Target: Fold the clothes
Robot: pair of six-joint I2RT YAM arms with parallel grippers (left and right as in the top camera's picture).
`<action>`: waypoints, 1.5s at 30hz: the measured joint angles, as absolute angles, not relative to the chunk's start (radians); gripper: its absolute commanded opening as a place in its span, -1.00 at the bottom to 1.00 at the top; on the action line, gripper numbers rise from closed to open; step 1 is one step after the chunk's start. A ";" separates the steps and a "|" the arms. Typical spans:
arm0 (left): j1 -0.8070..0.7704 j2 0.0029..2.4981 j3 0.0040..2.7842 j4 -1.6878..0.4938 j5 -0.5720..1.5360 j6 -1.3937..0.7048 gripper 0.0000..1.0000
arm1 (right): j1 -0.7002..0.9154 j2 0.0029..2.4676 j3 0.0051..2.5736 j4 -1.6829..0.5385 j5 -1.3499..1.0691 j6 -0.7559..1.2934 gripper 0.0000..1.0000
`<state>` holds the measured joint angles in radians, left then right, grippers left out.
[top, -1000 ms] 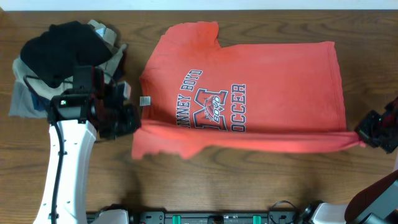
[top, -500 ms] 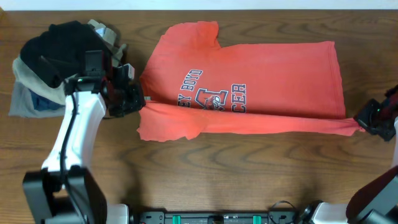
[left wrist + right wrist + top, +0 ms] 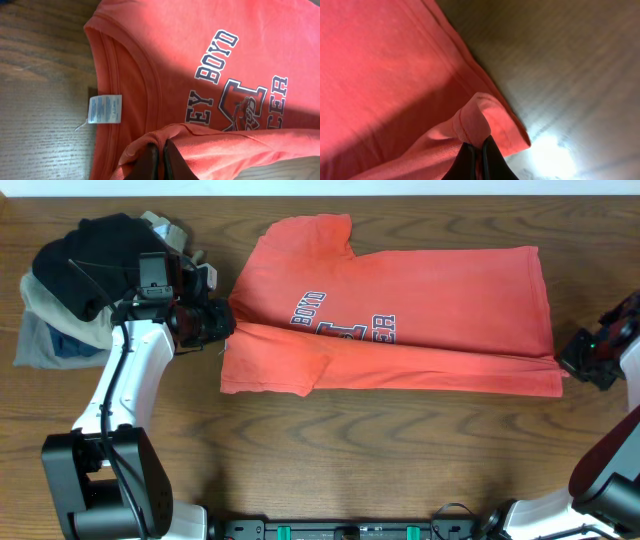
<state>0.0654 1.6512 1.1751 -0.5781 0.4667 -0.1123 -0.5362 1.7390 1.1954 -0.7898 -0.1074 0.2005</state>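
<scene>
While I watch from overhead, the red-orange T-shirt [image 3: 420, 290] lies flat mid-tabletop [image 3: 400, 470], its near edge doubled over the lower chest so that the lettering [image 3: 340, 325] is half covered. My left claw [image 3: 222, 325] sits at the collar end of that fold and my right claw [image 3: 565, 365] at the hem end; its tips seem buried in cloth, though I can't be sure from here. A black garment [image 3: 90, 245] tops a heap beside the left arm.

On the left wrist camera, the left claw [image 3: 159, 160] is pinched tight on a ridge of shirt fabric, near the white label [image 3: 105, 108].

On the right wrist camera, the right claw [image 3: 477, 157] is clamped on a rolled bit of hem.
</scene>
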 measured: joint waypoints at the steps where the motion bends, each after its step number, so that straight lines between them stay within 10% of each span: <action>1: 0.065 1.657 1.175 -0.574 0.467 -0.112 -0.88 | -0.529 1.745 1.195 -0.780 -0.108 0.200 -0.97; 11: 0.065 1.779 1.174 -0.522 0.466 -0.112 -0.79 | -0.512 1.761 1.195 -0.677 -0.120 0.197 -0.89; 14: 0.065 1.782 1.174 -0.501 0.464 -0.112 0.34 | -0.511 1.761 1.195 -0.622 -0.150 0.196 -0.11; 17: 0.065 1.782 1.174 -0.477 0.464 -0.117 0.56 | -0.511 1.761 1.195 -0.569 -0.199 0.196 0.13; 29: 0.022 1.731 1.175 -0.555 0.464 -0.095 0.45 | -0.511 1.761 1.195 -0.708 -0.241 0.186 -0.46; 45: -0.141 1.764 1.120 -0.588 0.410 -0.047 0.40 | -0.511 1.761 0.997 -0.540 -0.156 0.221 -0.22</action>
